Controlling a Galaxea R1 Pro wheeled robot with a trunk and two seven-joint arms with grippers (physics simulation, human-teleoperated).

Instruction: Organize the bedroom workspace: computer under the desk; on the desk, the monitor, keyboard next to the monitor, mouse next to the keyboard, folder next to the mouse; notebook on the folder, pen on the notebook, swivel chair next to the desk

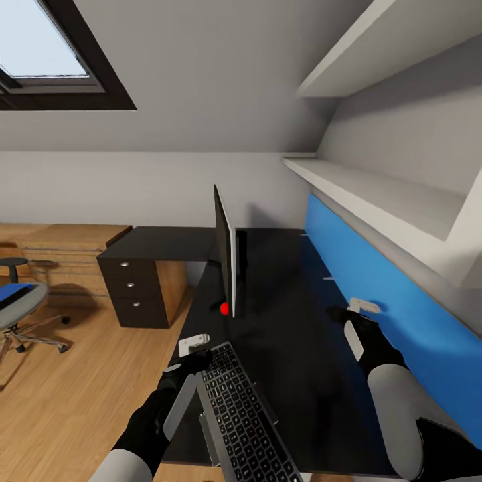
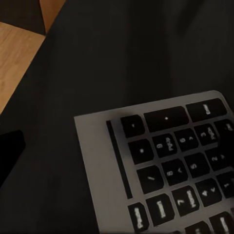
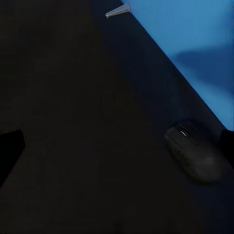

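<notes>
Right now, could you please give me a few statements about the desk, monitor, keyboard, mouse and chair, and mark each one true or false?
1. The slim silver-grey keyboard with dark keys lies on the large black desk. True.
2. The wide flat black monitor lies face down on the wooden floor. False: it stands upright on the desk.
3. The small dark rounded mouse sits on the desk near the blue wall panel. True.
4. The flat bright blue folder is on the desk. False: it lies on the grey swivel chair.
</notes>
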